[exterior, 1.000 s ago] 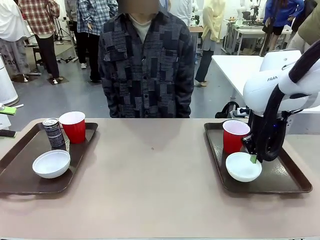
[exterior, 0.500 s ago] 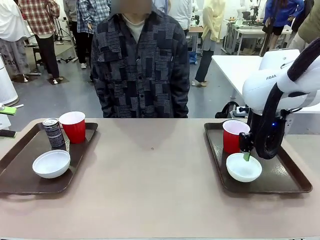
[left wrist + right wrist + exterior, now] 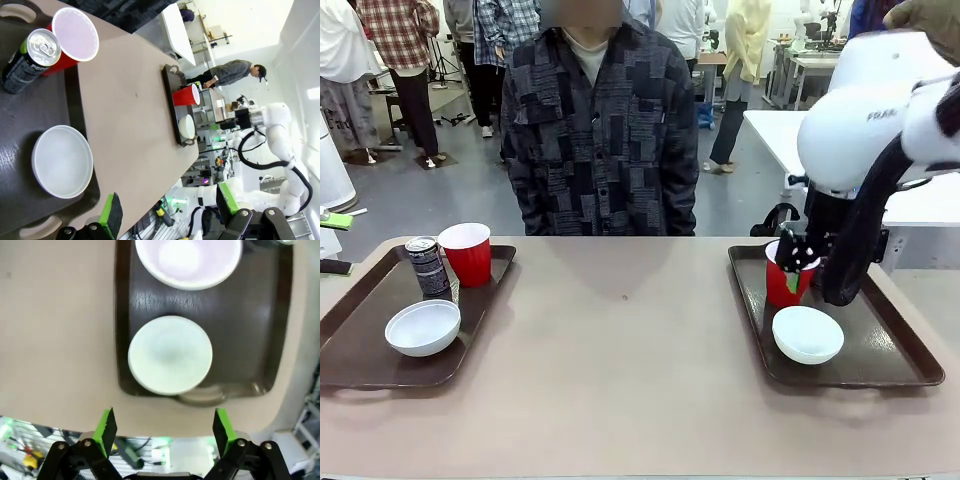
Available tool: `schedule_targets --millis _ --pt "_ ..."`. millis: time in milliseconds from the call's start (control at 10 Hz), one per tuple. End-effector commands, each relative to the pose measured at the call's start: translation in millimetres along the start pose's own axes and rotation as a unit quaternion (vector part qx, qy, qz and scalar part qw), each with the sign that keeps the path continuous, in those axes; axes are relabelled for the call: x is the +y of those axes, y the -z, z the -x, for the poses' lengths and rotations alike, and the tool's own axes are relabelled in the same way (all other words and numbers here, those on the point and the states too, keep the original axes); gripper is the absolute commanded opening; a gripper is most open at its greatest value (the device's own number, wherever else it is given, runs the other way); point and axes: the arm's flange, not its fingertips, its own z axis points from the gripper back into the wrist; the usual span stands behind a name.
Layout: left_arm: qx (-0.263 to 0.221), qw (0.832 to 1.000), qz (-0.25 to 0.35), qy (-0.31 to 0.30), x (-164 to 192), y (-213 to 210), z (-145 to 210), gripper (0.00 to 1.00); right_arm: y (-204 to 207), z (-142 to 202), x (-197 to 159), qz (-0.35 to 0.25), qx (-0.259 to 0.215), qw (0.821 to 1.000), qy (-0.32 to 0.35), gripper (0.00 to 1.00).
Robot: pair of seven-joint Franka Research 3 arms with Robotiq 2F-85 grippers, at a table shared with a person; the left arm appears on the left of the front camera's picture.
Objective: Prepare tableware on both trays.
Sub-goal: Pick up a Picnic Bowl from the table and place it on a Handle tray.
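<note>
The left tray (image 3: 360, 345) holds a dark can (image 3: 427, 266), a red cup (image 3: 468, 252) and a white bowl (image 3: 423, 327). From above, the left wrist view shows that can (image 3: 27, 60), cup (image 3: 75, 35) and bowl (image 3: 62, 161), with my left gripper (image 3: 169, 207) open and empty over the table edge. On the right tray (image 3: 890, 355) stand a red cup (image 3: 782, 285) and a white bowl (image 3: 807, 333). My right gripper (image 3: 798, 262) hangs open above them, holding nothing. Looking down between its fingers, my right gripper (image 3: 165, 426) is over the bowl (image 3: 170, 355), beyond which lies the cup's white inside (image 3: 189, 260).
A person (image 3: 600, 120) stands at the far side of the table, hands out of sight. A dark finger of my left gripper shows at the table's left edge. The beige tabletop (image 3: 620, 340) between the trays is bare. A white table (image 3: 790, 140) stands behind at the right.
My right gripper has opened, let go of the white bowl on the right tray, and risen up beside the red cup. The left tray's things have not moved.
</note>
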Motion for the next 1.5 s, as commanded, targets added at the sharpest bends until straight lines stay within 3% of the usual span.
schedule_targets --millis 0,100,1100,1200,1400 --pt "-0.003 1.000 0.009 0.005 -0.5 0.9 -0.3 1.00 -28.8 20.7 7.2 -0.020 -0.002 0.998 0.067 1.00" --pt "-0.003 1.000 0.009 0.005 -0.5 0.9 -0.3 1.00 0.0 0.0 0.0 0.000 0.000 1.000 0.000 1.00" --pt "-0.003 1.000 0.009 0.005 -0.5 0.9 -0.3 1.00 0.7 1.4 3.8 -0.005 0.008 1.000 0.006 1.00" --pt "-0.003 1.000 0.009 0.005 -0.5 0.9 -0.3 1.00 -5.6 10.9 -13.0 -0.143 0.025 0.989 -0.040 1.00" --pt "-0.003 1.000 0.009 0.005 -0.5 0.9 -0.3 1.00 0.3 17.2 -54.5 -0.309 0.026 0.951 -0.011 1.00"
